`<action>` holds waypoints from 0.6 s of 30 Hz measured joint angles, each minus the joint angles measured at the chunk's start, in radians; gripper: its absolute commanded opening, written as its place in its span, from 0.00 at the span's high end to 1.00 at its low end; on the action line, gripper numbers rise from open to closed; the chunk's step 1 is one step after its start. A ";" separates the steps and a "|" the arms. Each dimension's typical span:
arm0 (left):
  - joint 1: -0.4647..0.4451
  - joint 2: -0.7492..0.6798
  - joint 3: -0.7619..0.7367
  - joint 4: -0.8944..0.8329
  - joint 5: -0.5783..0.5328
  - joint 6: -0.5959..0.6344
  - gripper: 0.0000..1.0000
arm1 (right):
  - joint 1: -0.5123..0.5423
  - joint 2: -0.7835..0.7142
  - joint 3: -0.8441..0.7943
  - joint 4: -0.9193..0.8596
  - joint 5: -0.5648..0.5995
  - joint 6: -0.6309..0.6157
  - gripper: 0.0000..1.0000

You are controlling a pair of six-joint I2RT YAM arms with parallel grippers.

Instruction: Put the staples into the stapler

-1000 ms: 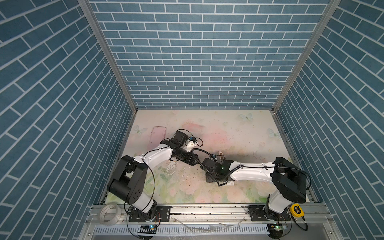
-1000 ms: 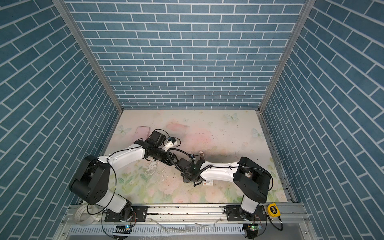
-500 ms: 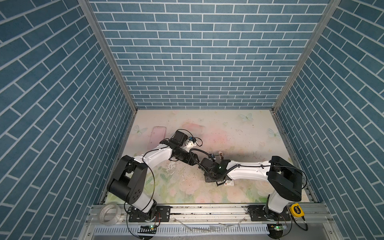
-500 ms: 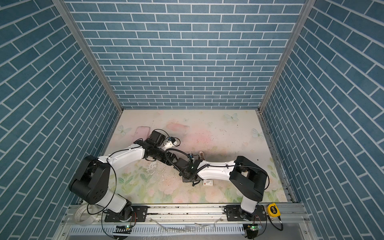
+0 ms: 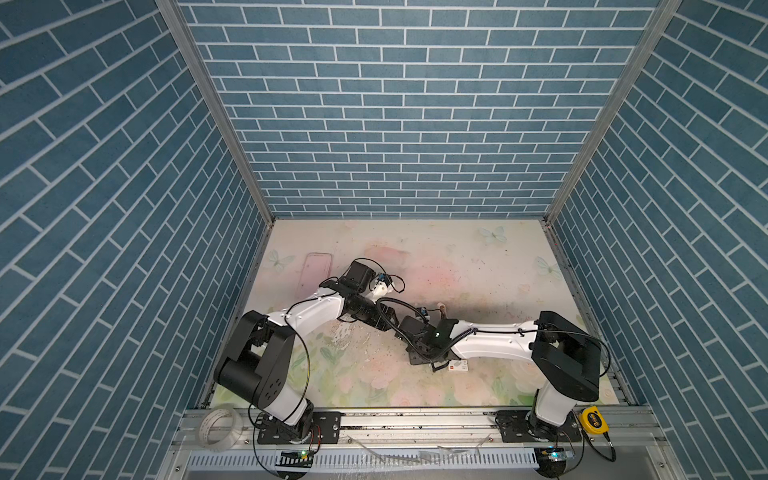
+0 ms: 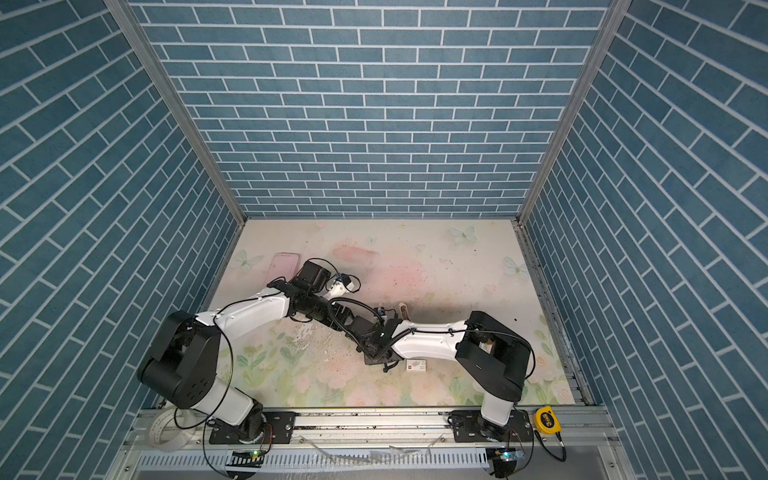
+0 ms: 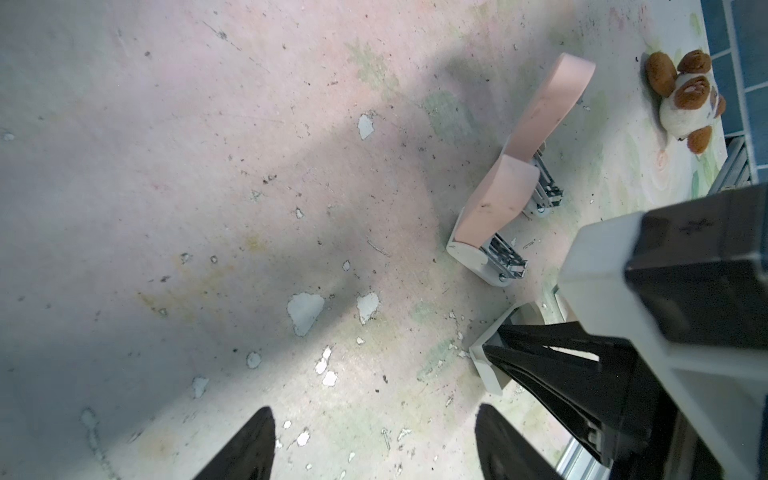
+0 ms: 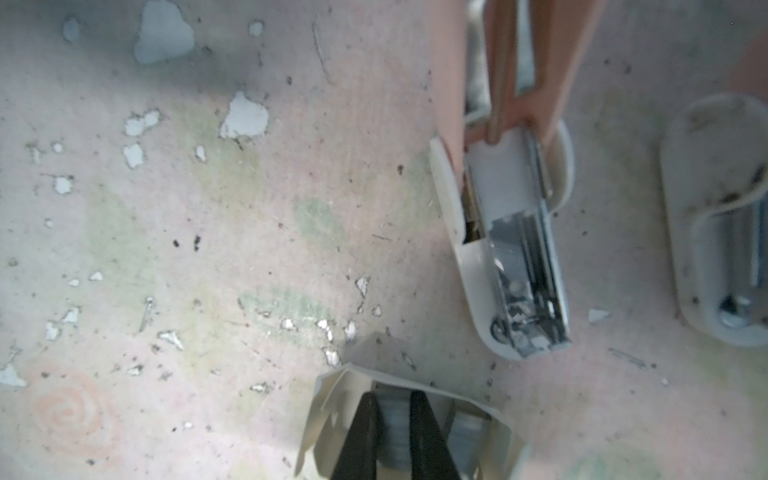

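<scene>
Right wrist view tells the news: the right tool [image 8: 392, 400] has come down into the white card tray [image 8: 328, 399] and narrowed until its two black fingers pinch one strip of the staples [image 8: 392, 422]. Over the past second both top views show that arm stretching slightly toward the middle of the tabletop [image 5: 478, 266]. By my reading the pick is made or nearly so, and the loading is yet to come.

The stapler [image 8: 515, 257] lies just beyond the tray with its pink lid swung up, a bare metal channel exposed in a rounded white plastic base. A second stapler [image 8: 715, 249] sits beside it. The strips are dull grey and ribbed, the tray is thin creased card, and the tabletop's print is flaking. The left tool [image 7: 374, 411] hangs wide — gripping nothing.
</scene>
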 measured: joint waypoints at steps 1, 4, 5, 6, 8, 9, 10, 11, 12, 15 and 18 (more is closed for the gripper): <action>0.000 0.000 0.000 0.000 0.000 0.000 0.22 | 0.001 0.000 0.000 0.000 0.002 0.000 0.99; 0.000 0.000 0.000 0.000 0.000 0.000 0.22 | 0.005 0.001 0.000 0.000 0.009 -0.002 1.00; 0.000 0.000 0.000 0.000 0.000 0.000 0.22 | 0.005 0.001 0.000 0.000 0.011 -0.002 1.00; 0.001 0.000 0.000 0.000 0.001 0.000 0.22 | 0.006 0.001 0.000 0.000 0.012 -0.005 1.00; 0.003 0.000 0.000 0.000 0.001 0.000 0.22 | 0.007 0.001 0.000 0.000 0.014 -0.008 1.00; 0.005 0.000 0.000 0.001 0.001 0.000 0.22 | 0.008 0.001 0.000 0.000 0.017 -0.009 1.00; 0.006 0.000 0.000 0.001 0.002 0.000 0.22 | 0.009 0.001 0.000 0.000 0.019 -0.009 1.00; 0.009 0.000 0.000 0.001 0.004 0.000 0.22 | 0.009 0.000 0.000 0.000 0.021 -0.009 1.00; 0.011 0.000 0.000 0.001 0.005 0.000 0.22 | 0.010 0.000 0.000 0.000 0.023 -0.010 1.00; 0.018 -0.001 0.000 0.001 0.016 0.004 0.22 | 0.010 -0.002 0.000 0.000 0.027 -0.010 1.00; 0.026 -0.012 0.000 0.001 0.023 0.011 0.22 | 0.010 -0.010 0.000 0.000 0.032 -0.018 1.00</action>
